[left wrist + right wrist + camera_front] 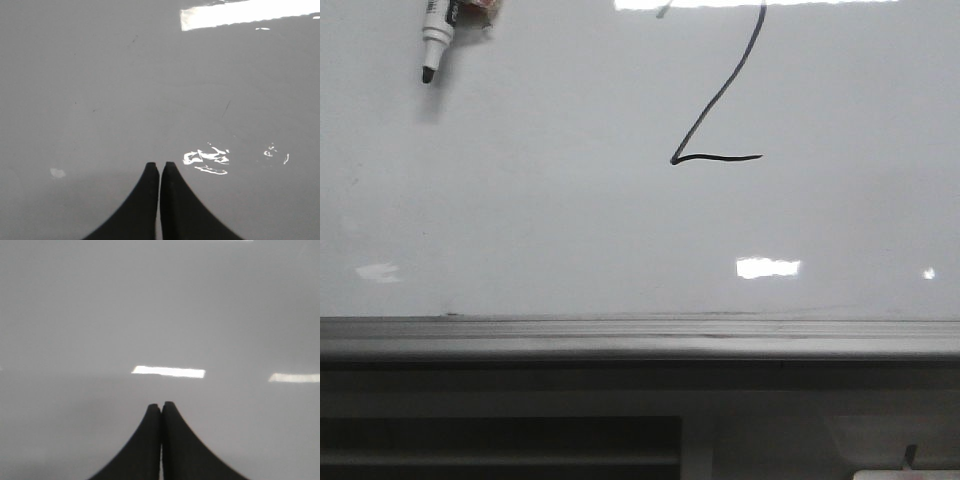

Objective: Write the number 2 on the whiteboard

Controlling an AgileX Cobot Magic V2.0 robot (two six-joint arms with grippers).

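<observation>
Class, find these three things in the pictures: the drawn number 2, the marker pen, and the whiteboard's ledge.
number 2 [720,100], front view, on its long diagonal stroke.
marker pen [435,38], front view, on its white barrel above the black tip.
ledge [640,338], front view, on its grey top face.

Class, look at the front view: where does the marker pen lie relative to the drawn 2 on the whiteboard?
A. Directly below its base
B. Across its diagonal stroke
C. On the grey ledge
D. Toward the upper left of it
D: the marker pen lies up and left on the whiteboard, apart from the number 2.
</observation>
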